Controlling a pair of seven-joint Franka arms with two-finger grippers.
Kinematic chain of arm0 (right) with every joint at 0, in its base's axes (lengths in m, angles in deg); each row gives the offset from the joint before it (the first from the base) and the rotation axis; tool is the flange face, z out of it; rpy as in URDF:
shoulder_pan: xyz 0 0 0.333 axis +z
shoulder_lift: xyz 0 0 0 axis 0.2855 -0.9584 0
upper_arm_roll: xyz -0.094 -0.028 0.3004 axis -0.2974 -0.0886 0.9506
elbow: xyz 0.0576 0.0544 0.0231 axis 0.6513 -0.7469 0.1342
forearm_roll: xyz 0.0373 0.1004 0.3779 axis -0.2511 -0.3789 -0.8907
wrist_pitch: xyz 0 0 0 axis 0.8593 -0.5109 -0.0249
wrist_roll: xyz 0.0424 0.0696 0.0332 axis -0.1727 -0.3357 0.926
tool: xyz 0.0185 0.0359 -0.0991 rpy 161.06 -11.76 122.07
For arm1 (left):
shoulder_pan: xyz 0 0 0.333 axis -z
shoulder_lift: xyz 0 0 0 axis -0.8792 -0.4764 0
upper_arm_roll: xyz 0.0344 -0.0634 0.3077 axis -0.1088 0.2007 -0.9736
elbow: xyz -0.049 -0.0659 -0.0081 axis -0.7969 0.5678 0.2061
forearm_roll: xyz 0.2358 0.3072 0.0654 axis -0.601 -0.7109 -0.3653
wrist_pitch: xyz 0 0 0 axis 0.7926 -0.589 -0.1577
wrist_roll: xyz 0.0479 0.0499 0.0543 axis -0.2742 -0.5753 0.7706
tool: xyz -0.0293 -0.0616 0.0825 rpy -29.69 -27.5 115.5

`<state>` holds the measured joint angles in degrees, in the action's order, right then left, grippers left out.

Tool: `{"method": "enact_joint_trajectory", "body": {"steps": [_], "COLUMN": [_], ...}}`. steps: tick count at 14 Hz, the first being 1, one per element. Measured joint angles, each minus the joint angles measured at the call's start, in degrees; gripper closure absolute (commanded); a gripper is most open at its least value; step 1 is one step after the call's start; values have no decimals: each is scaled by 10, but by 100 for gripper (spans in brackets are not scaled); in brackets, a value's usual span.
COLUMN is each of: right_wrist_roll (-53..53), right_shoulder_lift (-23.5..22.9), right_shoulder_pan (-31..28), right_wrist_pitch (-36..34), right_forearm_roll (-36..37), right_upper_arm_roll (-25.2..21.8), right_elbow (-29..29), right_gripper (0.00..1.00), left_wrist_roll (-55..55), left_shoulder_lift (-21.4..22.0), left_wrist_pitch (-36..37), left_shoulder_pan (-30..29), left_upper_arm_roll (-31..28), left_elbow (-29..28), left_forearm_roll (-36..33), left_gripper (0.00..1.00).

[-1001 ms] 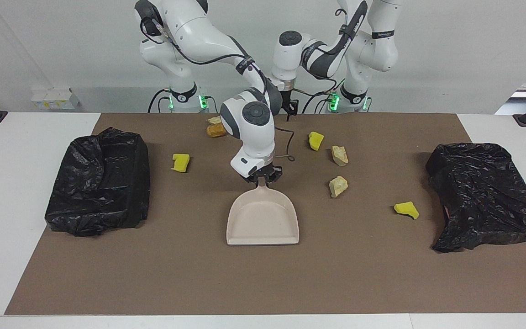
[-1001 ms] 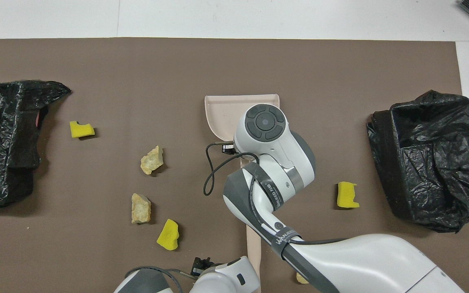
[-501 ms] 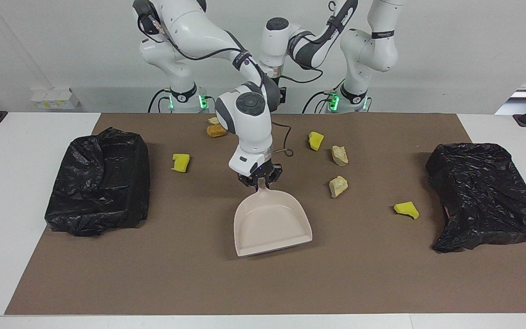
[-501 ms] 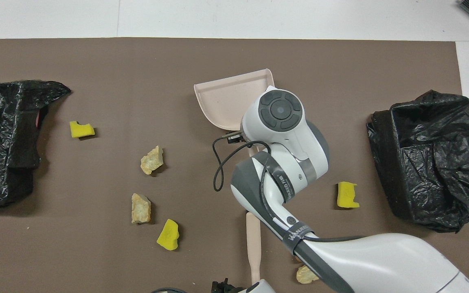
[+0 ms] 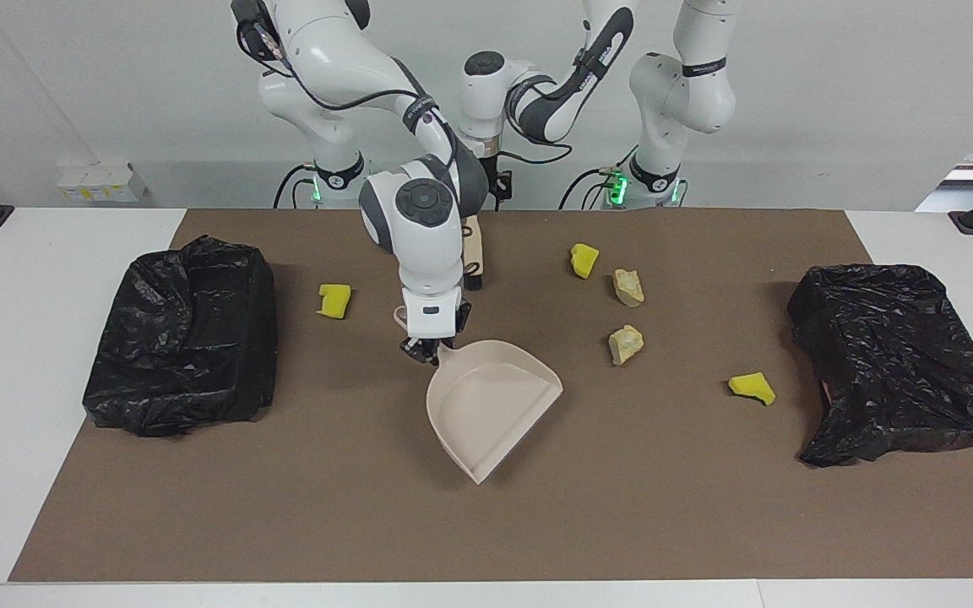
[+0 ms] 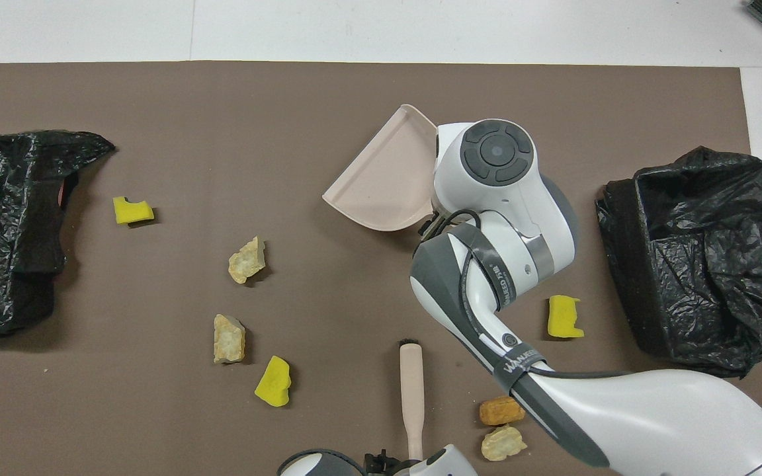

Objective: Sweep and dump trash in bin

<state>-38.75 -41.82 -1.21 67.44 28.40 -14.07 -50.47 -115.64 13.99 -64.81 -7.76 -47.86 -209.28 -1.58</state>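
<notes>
Over mid-table, right hand (image 5: pixel 429 350) grips the dustpan (image 5: pixel 491 405).

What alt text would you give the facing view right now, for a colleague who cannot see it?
The right gripper holds a beige dustpan by its handle, mouth angled toward the left arm's end of the brown mat. Yellow sponge pieces and beige rock-like chunks lie scattered between two black bag-lined bins. The left gripper is open near a beige-handled brush.
</notes>
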Motion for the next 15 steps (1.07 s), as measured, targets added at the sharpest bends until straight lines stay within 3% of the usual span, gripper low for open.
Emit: {"method": "enact_joint_trajectory", "body": {"steps": [1, 2, 4, 9, 10, 11, 15], "right_wrist_roll": [44, 95, 179, 307, 322, 329, 332], "right_shoulder_lift": [1, 1, 2, 6, 7, 7, 7], "right_shoulder_pan": [1, 0, -1, -1, -1, -1, 2], "right_wrist_pitch": [-10, -18, -21, -55, -55, -55, -50], "right_forearm_roll": [0, 0, 0, 1, 0, 1, 2], "right_upper_arm_roll": [0, 0, -1, -1, -1, 0, 1], "right_elbow": [0, 0, 0, 0, 0, -1, -9], "right_gripper": [100, 100, 100, 100, 100, 100, 100], "left_wrist_roll": [-4, -7, -26, -44, -45, -45, -49], "left_shoulder_lift": [-5, -6, -6, -6, -6, -6, -1], "left_wrist_pitch": [0, 1, 2, 9, 11, 14, 55], "left_shoulder_pan": [0, 0, 0, 0, 0, 0, -3], "left_upper_arm_roll": [0, -1, -1, 0, 0, -1, -7], "left_elbow": [7, 11, 15, 16, 15, 15, 16], "left_forearm_roll": [-1, -1, -1, -2, -2, -2, -2], "left_gripper": [3, 31, 74, 75, 91, 100, 100]}}
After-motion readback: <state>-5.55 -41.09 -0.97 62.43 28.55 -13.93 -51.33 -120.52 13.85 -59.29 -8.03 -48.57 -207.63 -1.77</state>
